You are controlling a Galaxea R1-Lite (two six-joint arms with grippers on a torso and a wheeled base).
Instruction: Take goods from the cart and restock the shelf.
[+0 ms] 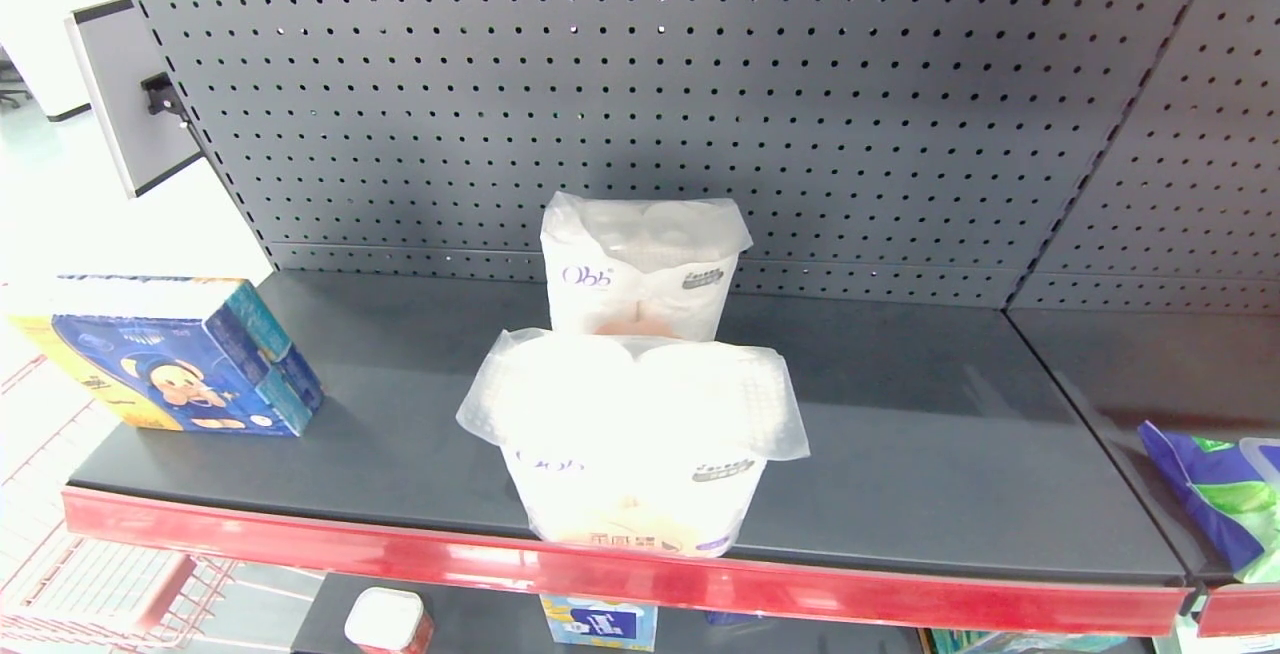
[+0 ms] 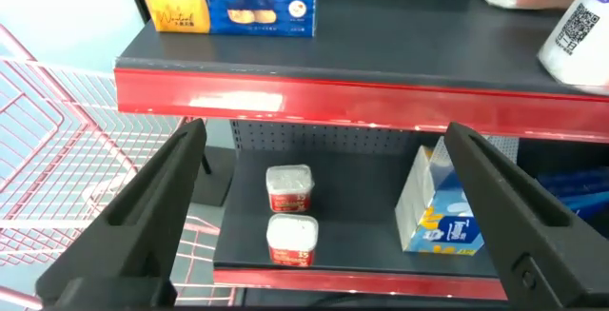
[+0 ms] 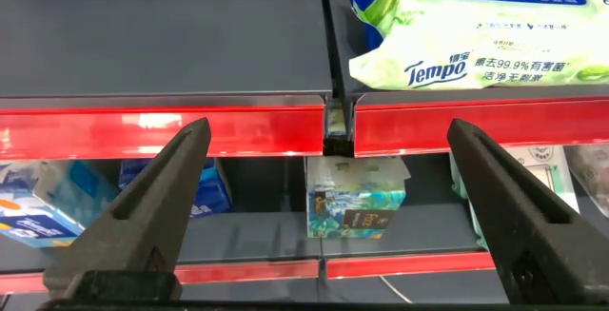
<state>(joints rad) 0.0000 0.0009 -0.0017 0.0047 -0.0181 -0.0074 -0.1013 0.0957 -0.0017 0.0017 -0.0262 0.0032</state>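
Shelf (image 1: 900, 414) first, since it is the biggest thing I see: its dark grey deck runs across the head view, with a red strip along the front edge and a perforated back panel (image 1: 650, 84) rising behind it. The red wire cart (image 1: 70, 574) sits low on the left, beside the shelf's left end.

My left tool (image 2: 324, 130) hangs in front of the shelf below the red strip. Its jaws are spread wide with nothing between them. My right tool (image 3: 330, 126) faces the seam where two shelf bays meet, equally wide and empty.

On the deck, the front white pack (image 1: 635, 444) stands upright at the middle, right at the front edge. The rear white pack (image 1: 640, 264) stands upright just behind it, nearer the back panel. I cannot tell whether the two touch. A blue box (image 1: 170, 354) rests at the left end of the deck, well apart from both packs. A green pack (image 3: 457, 26) lies on the neighbouring bay to the right.

Below the deck, the lower shelf (image 2: 352, 173) carries a blue-and-white carton (image 2: 442, 206). To one side of the carton is a small tin (image 2: 288, 189) with a second tin (image 2: 292, 240) just in front of it.
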